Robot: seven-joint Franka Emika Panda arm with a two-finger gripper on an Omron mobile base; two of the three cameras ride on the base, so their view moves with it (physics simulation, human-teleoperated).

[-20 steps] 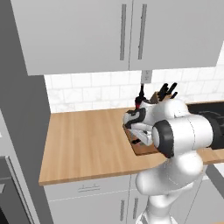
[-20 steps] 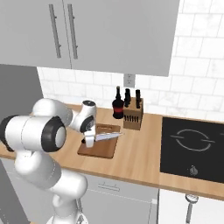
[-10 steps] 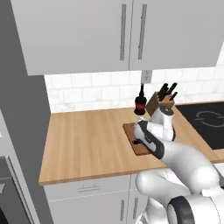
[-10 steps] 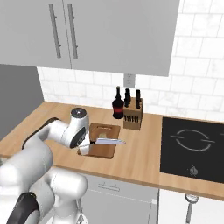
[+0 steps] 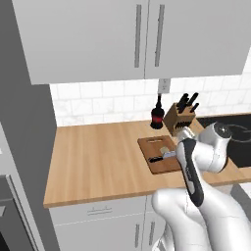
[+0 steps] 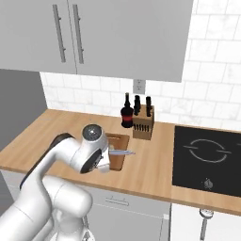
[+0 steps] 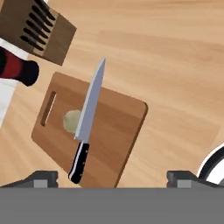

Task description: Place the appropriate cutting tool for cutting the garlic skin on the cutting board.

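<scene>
knife (image 7: 88, 124) lies on cutting board (image 7: 113, 131), apparently touching garlic (image 7: 71, 121); pincer (image 7: 112, 179) spread wide, empty.

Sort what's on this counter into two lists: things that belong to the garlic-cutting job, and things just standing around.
Part of the job:
- knife, lying across the board
- garlic, on the board beside the blade
- cutting board

Just standing around:
- knife block
- dark bottle with red label
- cooktop
</scene>
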